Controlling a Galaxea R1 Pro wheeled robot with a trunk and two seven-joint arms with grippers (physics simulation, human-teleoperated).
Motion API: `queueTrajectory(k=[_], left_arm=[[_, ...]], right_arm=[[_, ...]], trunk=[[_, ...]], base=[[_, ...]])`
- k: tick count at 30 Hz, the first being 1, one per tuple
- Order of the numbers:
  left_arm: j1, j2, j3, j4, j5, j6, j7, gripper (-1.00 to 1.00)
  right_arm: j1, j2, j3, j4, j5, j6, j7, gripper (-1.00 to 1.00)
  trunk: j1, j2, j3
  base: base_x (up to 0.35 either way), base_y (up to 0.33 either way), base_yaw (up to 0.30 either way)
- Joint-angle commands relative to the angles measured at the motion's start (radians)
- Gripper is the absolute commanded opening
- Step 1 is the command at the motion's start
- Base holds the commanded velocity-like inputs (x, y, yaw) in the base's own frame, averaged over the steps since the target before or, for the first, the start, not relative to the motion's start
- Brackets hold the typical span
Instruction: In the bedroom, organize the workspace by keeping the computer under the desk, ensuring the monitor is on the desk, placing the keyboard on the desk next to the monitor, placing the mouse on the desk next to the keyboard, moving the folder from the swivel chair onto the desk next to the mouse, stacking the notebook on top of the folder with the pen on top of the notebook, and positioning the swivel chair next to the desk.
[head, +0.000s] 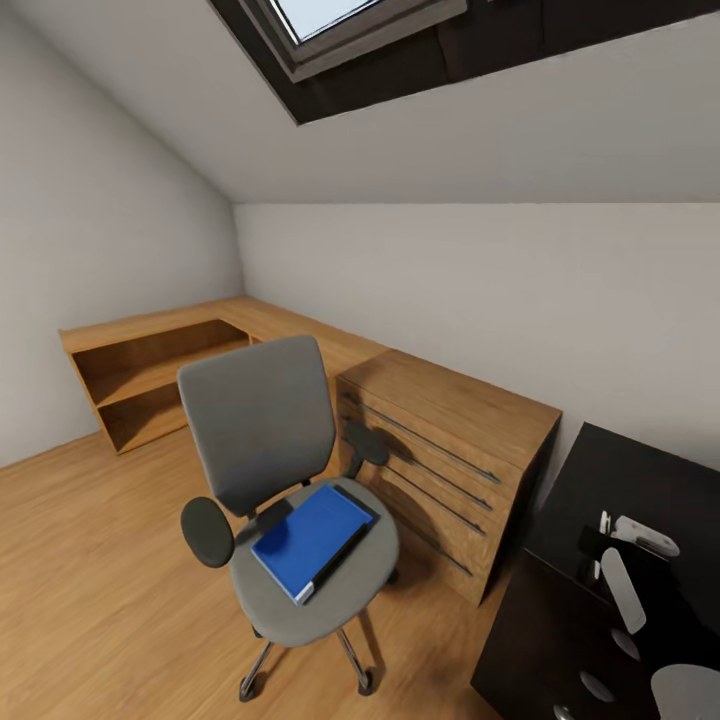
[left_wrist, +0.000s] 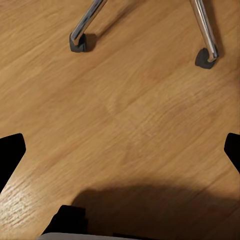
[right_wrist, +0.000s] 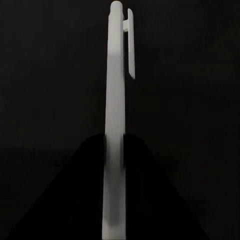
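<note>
The grey swivel chair (head: 265, 430) stands on the wooden floor at the middle of the head view. A blue folder (head: 310, 538) lies flat on its seat. My right gripper (head: 598, 545) hangs over the black desk (head: 650, 470) at the lower right, shut on a white pen (right_wrist: 115, 125) that lies roughly level between its dark fingers (right_wrist: 75, 200). The pen's ends (head: 603, 522) poke out of the gripper. My left gripper (left_wrist: 120, 150) is open above the floor, black fingertips (left_wrist: 10, 152) wide apart, with the chair's chrome legs and casters (left_wrist: 77, 42) beyond it.
A wooden chest of drawers (head: 450, 450) stands between the chair and the black desk. A low wooden shelf unit (head: 150, 370) runs along the far left wall. A sloped ceiling with a skylight (head: 350, 25) is overhead. Open floor (head: 90, 580) lies left of the chair.
</note>
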Motion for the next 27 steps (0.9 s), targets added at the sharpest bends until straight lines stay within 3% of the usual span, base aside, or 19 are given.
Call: queueTrajectory(k=[1,3,4,22,25,26,27], left_arm=[[-0.001,0.001,-0.009,0.000,0.008,-0.004,0.007,1.00],[-0.001,0.001,-0.009,0.000,0.008,-0.004,0.007,1.00],[-0.001,0.001,-0.009,0.000,0.008,-0.004,0.006,1.00],[-0.001,0.001,-0.008,0.000,0.008,-0.004,0.006,1.00],[-0.001,0.001,-0.008,0.001,0.008,-0.004,0.006,1.00],[-0.001,0.001,-0.007,0.002,0.007,-0.004,0.007,1.00],[-0.001,0.002,-0.005,0.002,0.007,-0.004,0.007,1.00]], right_arm=[[-0.001,-0.001,0.000,-0.001,-0.012,0.002,-0.005,-1.00],[-0.003,-0.001,0.000,0.001,-0.012,0.001,-0.005,-1.00],[-0.003,-0.002,0.000,0.002,-0.011,0.001,-0.005,1.00],[-0.002,-0.002,-0.001,-0.004,-0.011,0.001,-0.005,1.00],[-0.002,-0.001,-0.002,-0.083,-0.011,0.004,-0.004,1.00],[0.007,0.021,-0.002,-0.254,-0.013,0.014,-0.008,1.00],[0.012,0.036,-0.002,-0.285,-0.013,0.016,-0.009,1.00]], trunk=[[0.000,-0.001,-0.001],[0.000,-0.001,-0.001],[0.000,-0.001,-0.001],[0.000,-0.001,-0.001],[0.000,-0.001,-0.001],[0.000,-0.001,-0.001],[0.000,-0.001,-0.001]], base=[[0.017,-0.003,0.000],[0.009,-0.002,0.000],[0.004,-0.001,0.000],[0.000,0.000,0.000],[0.000,0.000,0.000],[0.000,0.000,0.000],[0.000,0.000,0.000]])
